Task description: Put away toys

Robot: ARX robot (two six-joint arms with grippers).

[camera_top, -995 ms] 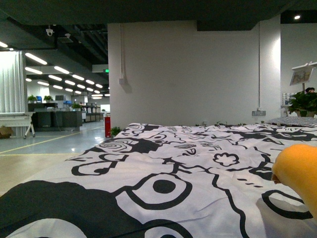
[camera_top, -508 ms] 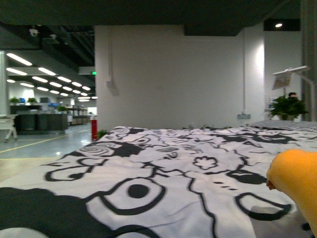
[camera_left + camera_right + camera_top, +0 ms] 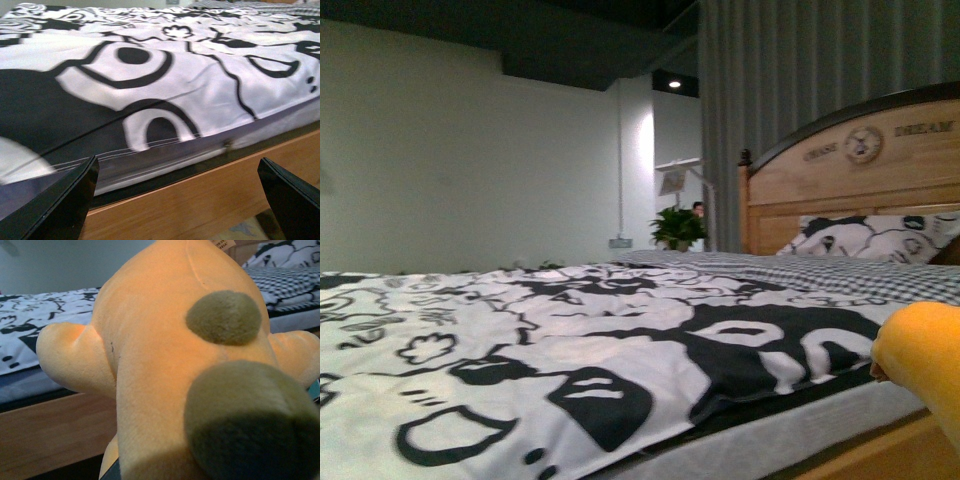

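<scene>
I see a wide bed (image 3: 770, 440) under a black-and-white patterned duvet (image 3: 150, 75), its near edge just beyond my left gripper (image 3: 177, 161); a wooden headboard (image 3: 860, 170) stands at the far end; an orange-yellow plush toy (image 3: 165, 365) with dull brown patches sits right against my right gripper's camera, beside the bed's edge; the left fingers (image 3: 60, 205) are spread wide and hold nothing; the right fingers are hidden, so I cannot tell their state.
</scene>
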